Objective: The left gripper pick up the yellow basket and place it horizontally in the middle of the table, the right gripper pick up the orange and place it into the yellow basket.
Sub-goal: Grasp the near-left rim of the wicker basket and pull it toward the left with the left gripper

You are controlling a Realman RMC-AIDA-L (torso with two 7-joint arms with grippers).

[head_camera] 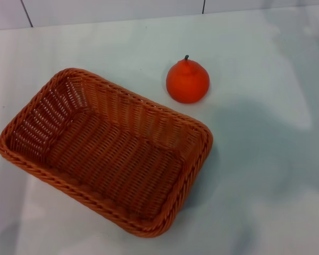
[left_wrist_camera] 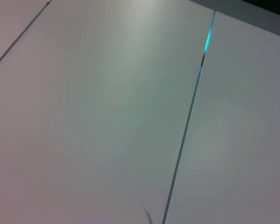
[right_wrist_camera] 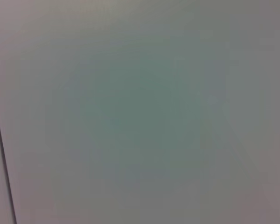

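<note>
Two task items await us: the yellow basket (head_camera: pixel 103 151) askew toward the table's (head_camera: pixel 266 175) left edge, the orange (head_camera: pixel 187 81) beside its far rim; neither claw is visible, so their state is unknowable.

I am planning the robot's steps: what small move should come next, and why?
Probably the left arm should reach for the yellow basket. It lies skewed on the table and empty, with the orange outside it, beyond its far rim. No gripper is in view.

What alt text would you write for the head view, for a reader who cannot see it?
An empty woven basket lies at an angle on a white table. A small orange stands upright just beyond its far right corner, not touching it. No robot arm is in view.
</note>
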